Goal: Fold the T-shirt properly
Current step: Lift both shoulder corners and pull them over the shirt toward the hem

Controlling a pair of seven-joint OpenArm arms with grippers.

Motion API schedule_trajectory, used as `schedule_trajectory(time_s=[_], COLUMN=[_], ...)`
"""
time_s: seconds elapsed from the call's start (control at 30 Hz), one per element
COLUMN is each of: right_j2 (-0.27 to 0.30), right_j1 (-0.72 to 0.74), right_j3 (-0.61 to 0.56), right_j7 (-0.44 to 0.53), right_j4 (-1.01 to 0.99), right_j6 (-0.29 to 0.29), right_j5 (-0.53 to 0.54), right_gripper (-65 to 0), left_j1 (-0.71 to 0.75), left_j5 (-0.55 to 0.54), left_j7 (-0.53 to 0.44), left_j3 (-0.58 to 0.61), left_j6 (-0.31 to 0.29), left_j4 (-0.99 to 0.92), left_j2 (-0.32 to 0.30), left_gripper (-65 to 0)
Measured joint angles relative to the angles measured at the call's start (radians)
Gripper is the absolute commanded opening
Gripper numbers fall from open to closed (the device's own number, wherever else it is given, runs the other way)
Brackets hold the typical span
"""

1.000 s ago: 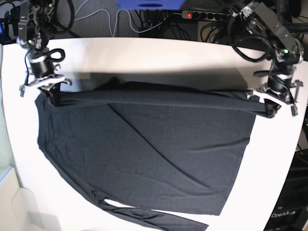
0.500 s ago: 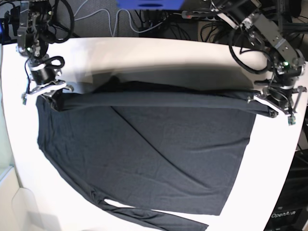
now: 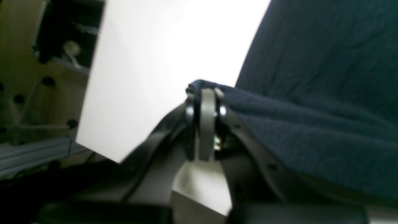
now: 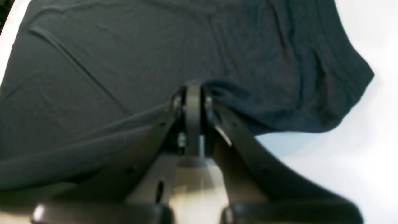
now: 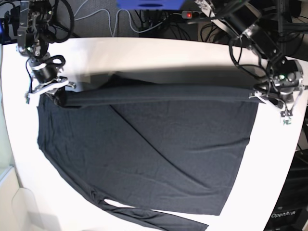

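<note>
In the base view, the right hand (image 5: 48,89) stands at the left end of the T-shirt (image 5: 154,144), clenched on the far edge of the cloth; the right wrist view shows its jaws pressed together with a bunch of black fabric pinched at the tips. The T-shirt lies spread on the white table (image 5: 159,55), covering most of the middle of it. Its far edge is drawn into a straight, taut band running left to right between the two hands, and this is the long axis of the raised part. The body of the cloth hangs from that band toward the near side of the table, with a diagonal crease from upper left to lower right. One sleeve (image 5: 159,220) points along the near edge toward the right. At the right end of the band, the left hand (image 5: 269,97) is clenched on the cloth; the left wrist view shows fabric gripped between its closed jaws. Beyond the far edge of the table lie cables (image 5: 110,19) and a power strip (image 5: 202,14), well apart from the T-shirt.
</note>
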Motion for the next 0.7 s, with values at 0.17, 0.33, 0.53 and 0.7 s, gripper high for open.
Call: schedule_trajectory(time_s=[0.17, 0.33, 0.53, 0.7], right_j2=[0.000, 0.000, -0.007, -0.040], right_j1=[0.000, 0.000, 0.017, 0.048], right_j3=[0.000, 0.000, 0.000, 0.000], right_j7=[0.000, 0.000, -0.019, -0.060], right_j4=[0.000, 0.000, 0.000, 0.000], right_j6=[0.000, 0.000, -0.004, -0.003], right_j5=[0.000, -0.001, -0.080, -0.113], right_gripper=[-64.7, -64.7, -64.7, -64.7], left_j1=[-0.042, -0.103, -0.138, -0.142], left_j5=[-0.004, -0.003, -0.002, -0.003], left_j7=[-0.005, -0.006, -0.006, -0.009], left_j3=[0.000, 0.000, 0.001, 0.000], left_j6=[0.000, 0.002, 0.002, 0.090], left_j4=[-0.058, -0.135, -0.233, -0.242], left_j2=[0.000, 0.000, 0.000, -0.002], left_gripper=[-63.9, -63.9, -63.9, -63.9])
